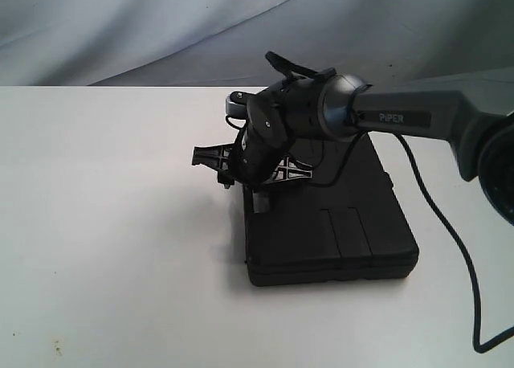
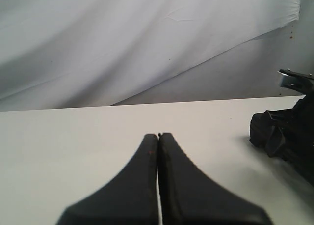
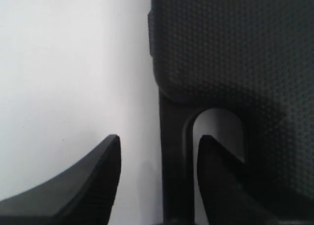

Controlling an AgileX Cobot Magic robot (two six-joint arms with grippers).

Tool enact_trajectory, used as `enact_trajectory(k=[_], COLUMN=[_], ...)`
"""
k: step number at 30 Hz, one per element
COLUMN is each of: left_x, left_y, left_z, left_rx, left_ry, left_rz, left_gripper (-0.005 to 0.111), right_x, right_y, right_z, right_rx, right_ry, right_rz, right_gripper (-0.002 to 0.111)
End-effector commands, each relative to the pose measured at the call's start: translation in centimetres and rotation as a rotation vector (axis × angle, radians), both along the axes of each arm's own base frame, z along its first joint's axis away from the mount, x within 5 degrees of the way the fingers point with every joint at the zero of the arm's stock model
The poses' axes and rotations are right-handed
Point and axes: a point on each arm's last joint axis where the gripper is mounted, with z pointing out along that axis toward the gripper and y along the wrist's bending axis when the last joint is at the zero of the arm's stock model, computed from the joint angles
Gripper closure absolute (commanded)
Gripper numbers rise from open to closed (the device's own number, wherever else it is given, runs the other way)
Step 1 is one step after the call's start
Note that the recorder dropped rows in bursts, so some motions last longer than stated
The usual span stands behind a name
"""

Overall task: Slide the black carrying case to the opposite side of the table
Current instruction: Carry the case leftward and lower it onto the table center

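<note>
The black carrying case [image 1: 337,231] lies flat on the white table [image 1: 104,223], right of the middle. My right gripper [image 1: 253,183] reaches in from the right and hangs over the case's left edge. In the right wrist view the right gripper [image 3: 159,139] is open and straddles the case's handle bar [image 3: 171,151]. One finger [image 3: 98,176] is over the bare table [image 3: 64,63], the other finger [image 3: 216,176] sits in the handle opening beside the textured lid [image 3: 230,48]. My left gripper [image 2: 158,134] is shut on nothing above the table and does not show in the exterior view.
A grey cloth backdrop [image 1: 161,30] hangs behind the table's far edge. The right arm's black cable [image 1: 450,231] loops down past the case on the right. White tabletop stretches left of the case. The right arm's gripper body [image 2: 284,136] shows in the left wrist view.
</note>
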Motion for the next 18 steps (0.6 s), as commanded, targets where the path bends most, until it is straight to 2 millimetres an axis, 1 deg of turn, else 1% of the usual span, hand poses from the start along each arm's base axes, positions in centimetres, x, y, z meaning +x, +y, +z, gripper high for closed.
enact_trajectory(k=[1, 4, 6, 8, 9, 11, 13, 14, 15, 16, 18], left_x=[0.0, 0.0, 0.0, 0.0, 0.0, 0.0, 0.0, 0.0, 0.0, 0.0, 0.0], left_y=[0.0, 0.0, 0.0, 0.0, 0.0, 0.0, 0.0, 0.0, 0.0, 0.0, 0.0], left_z=[-0.1, -0.1, -0.1, -0.1, -0.1, -0.1, -0.1, -0.1, -0.1, -0.1, -0.1], left_rx=[-0.010, -0.010, -0.010, -0.010, -0.010, -0.010, -0.010, -0.010, -0.010, -0.010, -0.010], left_ry=[-0.005, -0.005, -0.005, -0.005, -0.005, -0.005, -0.005, -0.005, -0.005, -0.005, -0.005], left_rz=[0.003, 0.003, 0.003, 0.003, 0.003, 0.003, 0.003, 0.003, 0.003, 0.003, 0.003], left_gripper=[0.106, 0.106, 0.106, 0.106, 0.106, 0.106, 0.106, 0.106, 0.106, 0.106, 0.106], right_x=[0.4, 0.4, 0.3, 0.2, 0.1, -0.2, -0.6, -1.0, -1.3, -1.9, -2.8], right_y=[-1.1, -1.2, -1.2, -1.5, -1.5, -1.9, -2.4, -2.8, -3.1, -3.5, -3.9], right_z=[0.6, 0.7, 1.2, 2.9, 3.4, 5.2, 7.4, 9.0, 9.9, 11.6, 13.5], right_rx=[-0.113, -0.118, -0.113, -0.108, -0.105, -0.100, -0.104, -0.104, -0.110, -0.113, -0.129], right_ry=[-0.034, -0.033, -0.038, -0.055, -0.059, -0.072, -0.088, -0.098, -0.103, -0.118, -0.144], right_rz=[0.014, 0.013, 0.012, 0.010, 0.008, 0.008, 0.021, 0.023, 0.031, 0.052, 0.082], right_gripper=[0.063, 0.063, 0.063, 0.063, 0.063, 0.063, 0.063, 0.063, 0.063, 0.065, 0.073])
